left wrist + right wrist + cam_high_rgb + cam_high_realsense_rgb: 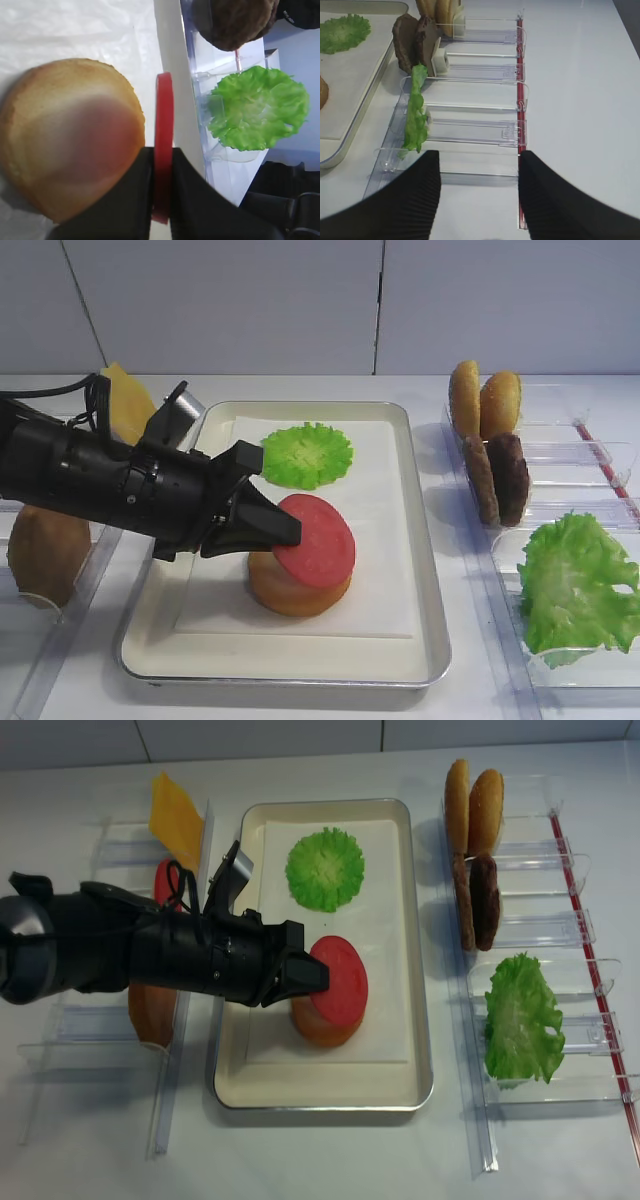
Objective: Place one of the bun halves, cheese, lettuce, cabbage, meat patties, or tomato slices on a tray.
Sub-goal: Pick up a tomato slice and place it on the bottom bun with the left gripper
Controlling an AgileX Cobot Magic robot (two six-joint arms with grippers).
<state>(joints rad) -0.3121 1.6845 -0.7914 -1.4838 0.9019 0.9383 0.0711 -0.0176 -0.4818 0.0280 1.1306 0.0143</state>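
Left hand (285, 530) clamped on tomato slice (318, 540) | bun half (298, 588) just beneath | released tilted, we risk it sliding off.

The tray (425, 570), a silver rectangle with rounded corners and a white liner, lay at centre. On it sat one golden-brown bun half (298, 588), flat, and a green frilled cabbage leaf (307, 454) near the far end. One red tomato slice (318, 538) was tilted over the bun half, pinched on its edge. To the right, two bun halves (484, 400) and two dark, rough meat patties (498, 478) stood on edge in clear racks, with the lettuce (575, 585) nearest. The yellow cheese (176, 817) leaned upright at far left, above a second tomato slice (166, 880).
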